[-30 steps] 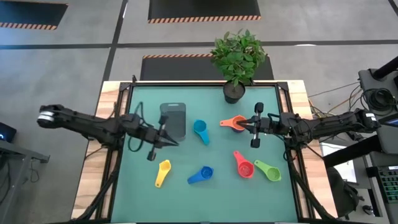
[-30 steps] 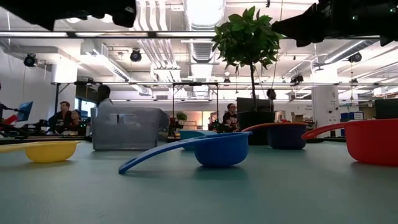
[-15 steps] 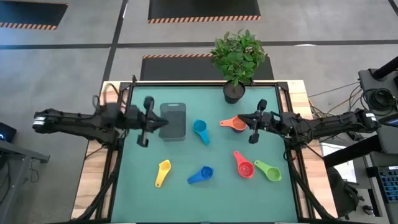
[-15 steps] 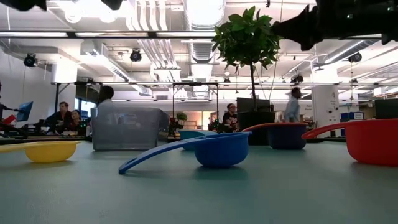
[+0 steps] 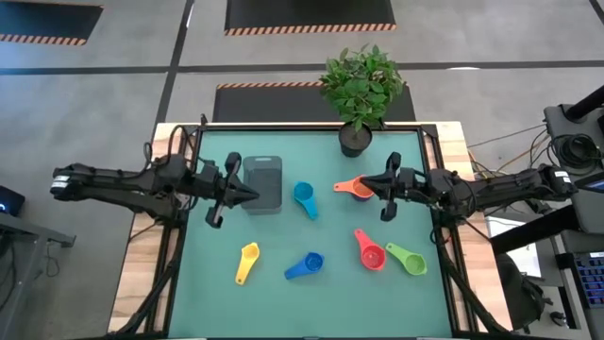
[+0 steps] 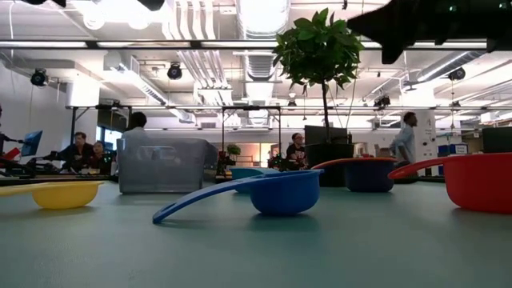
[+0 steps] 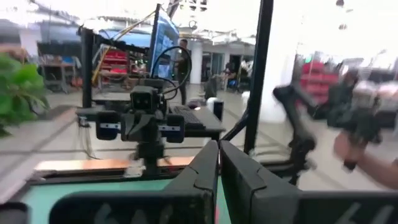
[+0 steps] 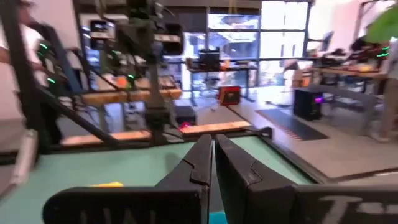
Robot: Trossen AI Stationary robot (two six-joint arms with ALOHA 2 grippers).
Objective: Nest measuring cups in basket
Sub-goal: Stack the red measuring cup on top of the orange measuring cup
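Observation:
The dark grey basket (image 5: pixel 263 183) stands on the green mat, far left of centre. Loose cups lie on their bases: cyan (image 5: pixel 304 198), yellow (image 5: pixel 246 262), blue (image 5: pixel 305 265), red (image 5: pixel 371 253) and green (image 5: pixel 407 258). The orange cup (image 5: pixel 349 185) and the purple cup (image 5: pixel 362 193) sit together near the plant pot. My left gripper (image 5: pixel 249 195) hovers shut at the basket's left side, raised above the table. My right gripper (image 5: pixel 368 186) hovers shut just right of the orange and purple pair. In both wrist views the fingers stand almost together, left (image 7: pixel 219 169) and right (image 8: pixel 211 163).
A black plant pot (image 5: pixel 355 142) with a leafy plant stands at the far edge, right of centre. The mat's near half holds only the scattered cups. In the low view the blue cup (image 6: pixel 280 192) is nearest, and people move about in the room behind.
My left gripper has drawn back from over the mat near the basket's near corner toward the left and far side, and now points at the basket's left side. Its fingers stay shut. The cups and the basket have stayed in place.

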